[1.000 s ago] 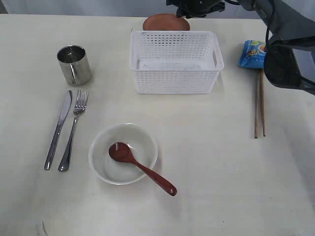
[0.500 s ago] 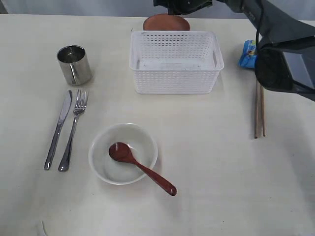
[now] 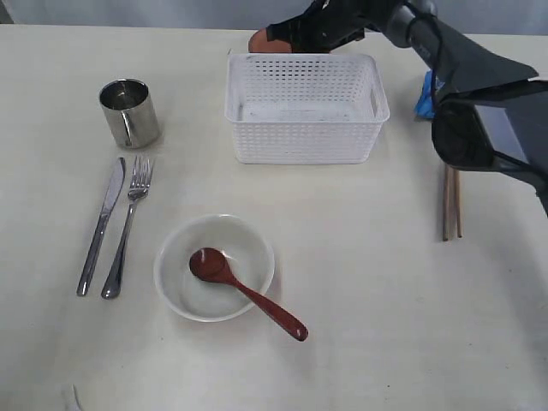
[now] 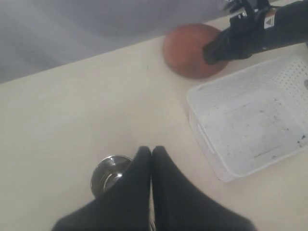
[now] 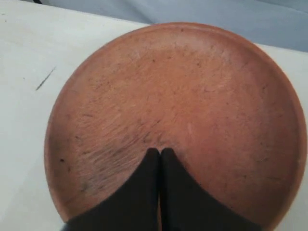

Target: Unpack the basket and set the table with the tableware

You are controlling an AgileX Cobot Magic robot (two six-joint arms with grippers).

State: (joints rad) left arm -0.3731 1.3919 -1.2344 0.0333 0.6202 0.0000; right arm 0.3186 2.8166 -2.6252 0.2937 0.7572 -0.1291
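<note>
1. The plate lies flat on the table, just behind the basket and near the table's far edge. The basket looks empty.
2. The right gripper is over the plate's face with its fingers pressed together and nothing between them. I cannot tell whether the tips touch the plate.
3. The left gripper hangs well away from the cup, also closed on nothing.
4. Closed fingers cannot take a flat plate. If they press and push, the plate is likely to slide, and a push away from the basket could send it off the far edge.
5. A drag the other way would run the plate into the basket wall. It could jam there or shove the basket forward.
6. A rim grip looks hard, because the rim is low and shallow. One finger must get under it, and a miss could skid the plate or flip it up.
7. The arm reaches past the basket, so a low lift could catch the basket's rim and tip it.
8. The bowl with its spoon is already laid, so a careless set-down nearby could knock it.
</note>
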